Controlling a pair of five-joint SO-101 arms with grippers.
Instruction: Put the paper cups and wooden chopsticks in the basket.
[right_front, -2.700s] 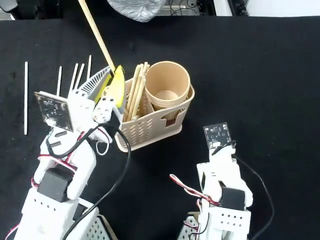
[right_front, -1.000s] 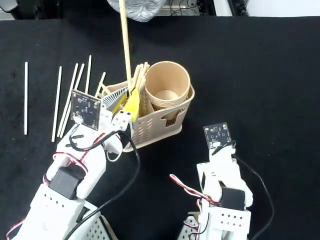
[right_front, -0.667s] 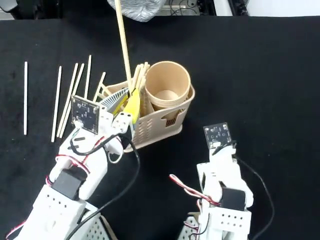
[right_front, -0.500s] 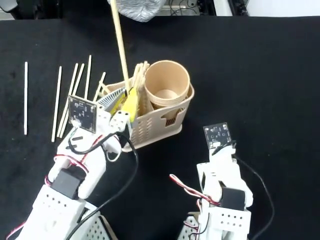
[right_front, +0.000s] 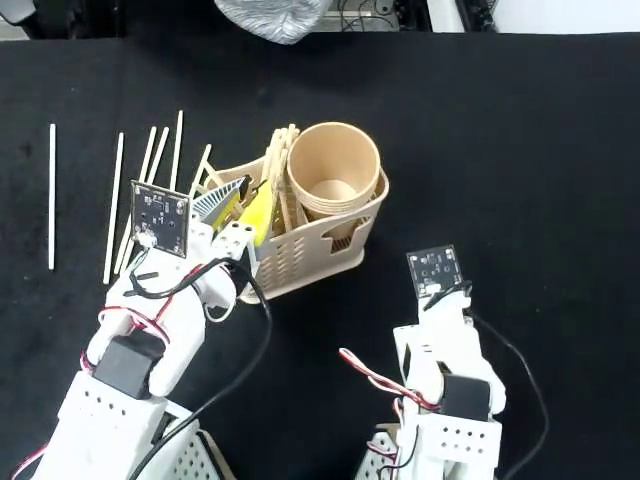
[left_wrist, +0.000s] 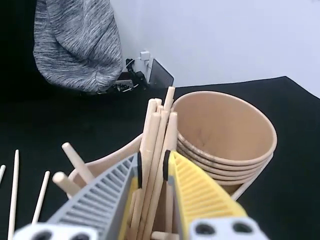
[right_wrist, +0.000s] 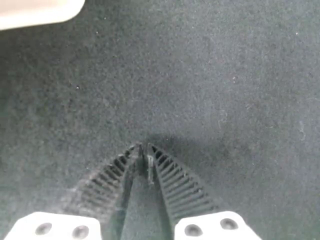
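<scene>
Left end effector (left_wrist: 153, 161): jaws slightly parted, straddling the chopstick bundle (left_wrist: 159, 125) that stands in the basket (right_front: 320, 250) beside the stacked paper cups (right_front: 333, 170). Best to lift straight up so no sticks drag out. Loose chopsticks (right_front: 115, 205) lie on the bench (right_front: 500, 150) nearby, away from the cups. Right end effector (right_wrist: 142, 150): closed, empty.

We see a black table (right_front: 520, 150). Left of centre on it stands the basket (right_front: 310, 252). Loose wooden chopsticks (right_front: 113, 205) lie at upper left, with a lone chopstick (right_front: 52, 195) farther left. A grey cloth bundle (right_front: 272, 15) sits at the top edge.
</scene>
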